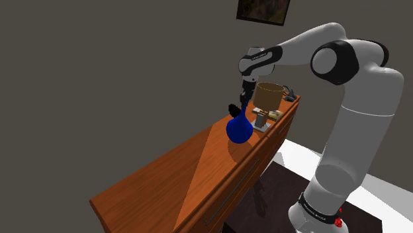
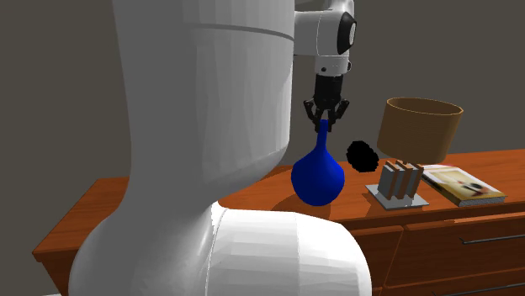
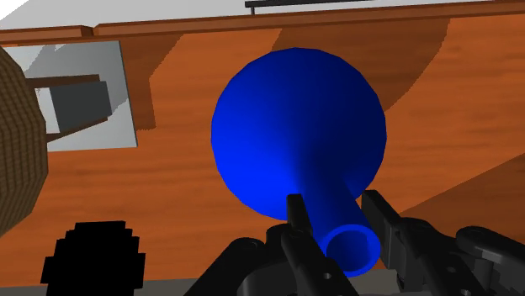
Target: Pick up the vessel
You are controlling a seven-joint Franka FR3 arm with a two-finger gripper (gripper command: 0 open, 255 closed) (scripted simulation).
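While hanging straight down over the wooden surface (image 1: 172,179) (image 2: 168,202) (image 3: 454,126), the black gripper (image 1: 245,98) (image 2: 326,122) (image 3: 335,210) is holding its jaws pinched on the narrow neck, one finger pressing on each side just under the rim.

Item 1: blue vase (image 1: 239,130) (image 2: 318,178) (image 3: 299,126), round body and slim neck, is standing upright. It is sitting toward the front edge, above the drawers, with its shadow lying off to one side of it.

Item 2: black lump (image 1: 233,109) (image 2: 362,155) (image 3: 92,256) is lying just behind the vase, toward the back edge, apart from it.

Item 3: grey lamp base with upright slats is standing near the front edge, farther toward the end of the surface.

Item 4: brown lampshade (image 1: 268,96) (image 2: 419,128) (image 3: 17,151) is sitting above the lamp base.

Item 5: book (image 1: 275,114) (image 2: 463,185) is lying flat beside the lamp base, toward that same end.
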